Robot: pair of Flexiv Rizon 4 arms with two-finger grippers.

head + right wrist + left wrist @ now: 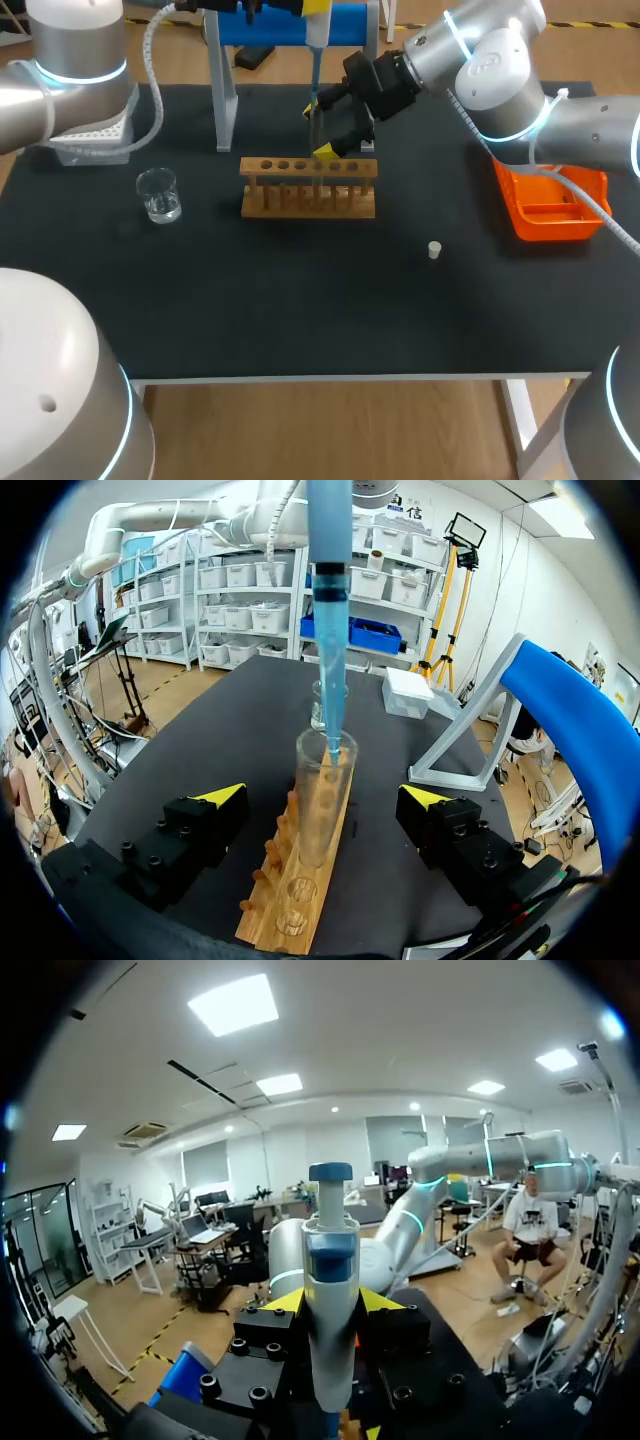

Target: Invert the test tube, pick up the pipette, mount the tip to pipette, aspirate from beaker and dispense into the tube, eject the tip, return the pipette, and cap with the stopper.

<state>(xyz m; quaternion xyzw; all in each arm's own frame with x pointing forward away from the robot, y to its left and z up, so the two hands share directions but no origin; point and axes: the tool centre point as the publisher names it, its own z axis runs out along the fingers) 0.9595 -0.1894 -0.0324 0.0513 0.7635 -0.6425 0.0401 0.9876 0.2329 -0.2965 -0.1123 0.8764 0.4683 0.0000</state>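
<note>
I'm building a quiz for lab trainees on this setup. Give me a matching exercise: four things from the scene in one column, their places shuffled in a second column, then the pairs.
Things
1. beaker
2. stopper
3. pipette
4. orange tray

Places
A. alone on the bare mat, right of the rack
B. tip in the test tube mouth, held in the left pincer
C. at the mat's right edge
D. left of the rack

Pairs: 1-D, 2-A, 3-B, 4-C
</note>
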